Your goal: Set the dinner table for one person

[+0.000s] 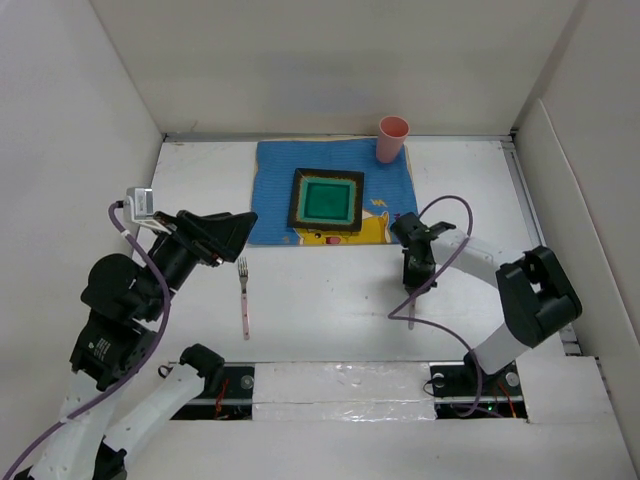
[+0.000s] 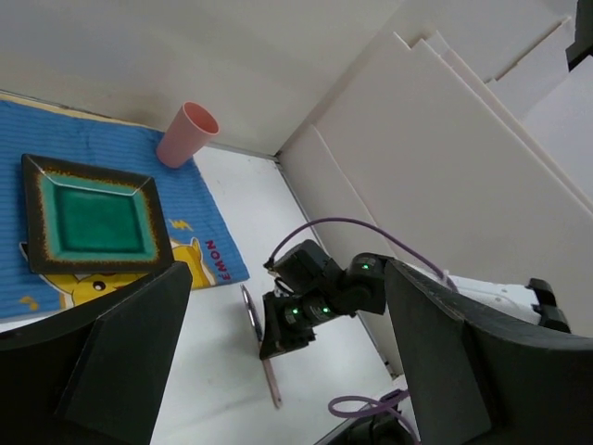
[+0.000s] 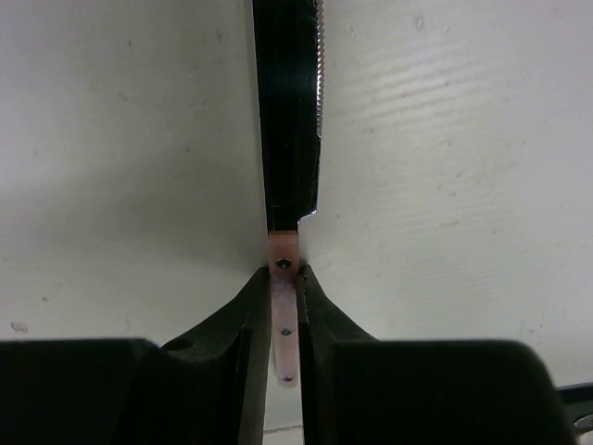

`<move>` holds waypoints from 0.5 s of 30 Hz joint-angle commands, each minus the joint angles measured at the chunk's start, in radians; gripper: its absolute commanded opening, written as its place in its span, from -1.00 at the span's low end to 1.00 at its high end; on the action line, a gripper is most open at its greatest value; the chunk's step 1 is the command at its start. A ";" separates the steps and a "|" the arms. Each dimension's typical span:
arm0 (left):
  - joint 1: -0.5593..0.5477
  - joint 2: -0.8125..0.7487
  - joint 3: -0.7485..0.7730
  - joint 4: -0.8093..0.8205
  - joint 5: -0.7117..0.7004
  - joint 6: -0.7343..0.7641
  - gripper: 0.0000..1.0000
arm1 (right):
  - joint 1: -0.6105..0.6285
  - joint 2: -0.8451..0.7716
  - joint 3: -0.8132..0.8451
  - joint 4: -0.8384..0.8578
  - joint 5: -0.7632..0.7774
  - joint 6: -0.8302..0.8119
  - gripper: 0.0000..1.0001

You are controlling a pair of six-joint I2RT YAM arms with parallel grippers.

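My right gripper (image 1: pixel 414 268) is shut on the pink handle of a knife (image 1: pixel 412 308), low over the dinner table (image 1: pixel 320 320) just in front of the blue placemat's (image 1: pixel 275 180) near right corner. In the right wrist view the fingers (image 3: pixel 255 315) pinch the handle and the dark serrated blade (image 3: pixel 287 111) points away, flat side up. The left wrist view shows the knife (image 2: pixel 248 313) too. My left gripper (image 1: pixel 240 228) is open and empty above the table's left side. A pink-handled fork (image 1: pixel 243 295) lies below it. A green square plate (image 1: pixel 327 200) sits on the placemat.
A pink cup (image 1: pixel 392 138) stands at the placemat's far right corner, also in the left wrist view (image 2: pixel 185 134). White wall panels (image 1: pixel 90 150) close in the table on three sides. Purple cables (image 1: pixel 450 200) loop off both arms.
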State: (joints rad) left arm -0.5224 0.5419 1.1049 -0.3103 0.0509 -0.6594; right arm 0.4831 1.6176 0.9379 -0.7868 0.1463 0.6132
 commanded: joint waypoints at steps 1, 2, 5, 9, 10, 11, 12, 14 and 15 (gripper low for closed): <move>-0.019 -0.016 -0.042 0.028 -0.026 0.063 0.65 | 0.075 -0.074 -0.068 -0.037 0.005 0.071 -1.00; -0.031 -0.028 -0.053 0.028 -0.031 0.067 0.65 | 0.087 -0.103 -0.080 -0.054 0.009 0.097 -1.00; -0.040 -0.043 -0.106 0.033 -0.040 0.093 0.63 | 0.136 -0.226 -0.111 -0.097 0.018 0.146 -1.00; -0.054 -0.054 -0.187 0.043 -0.086 0.129 0.53 | 0.176 -0.361 -0.073 -0.088 0.073 0.110 -1.00; -0.054 -0.056 -0.218 0.051 -0.079 0.135 0.50 | 0.164 -0.361 -0.047 -0.060 0.064 0.070 -1.00; -0.054 -0.056 -0.227 0.054 -0.074 0.151 0.47 | 0.138 -0.349 -0.022 -0.024 0.062 -0.007 -1.00; -0.054 -0.059 -0.232 0.050 -0.078 0.156 0.38 | 0.126 -0.282 0.007 -0.011 0.061 -0.033 -1.00; -0.054 -0.080 -0.260 0.060 -0.091 0.173 0.26 | 0.115 -0.190 0.129 0.013 0.064 -0.138 -1.00; -0.054 -0.097 -0.275 0.066 -0.097 0.179 0.07 | 0.115 -0.101 0.169 0.029 0.073 -0.176 -1.00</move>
State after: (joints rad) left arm -0.5732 0.4862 0.8482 -0.3077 -0.0189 -0.5312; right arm 0.6106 1.3823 0.9966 -0.8520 0.1852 0.5949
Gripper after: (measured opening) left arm 0.567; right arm 0.183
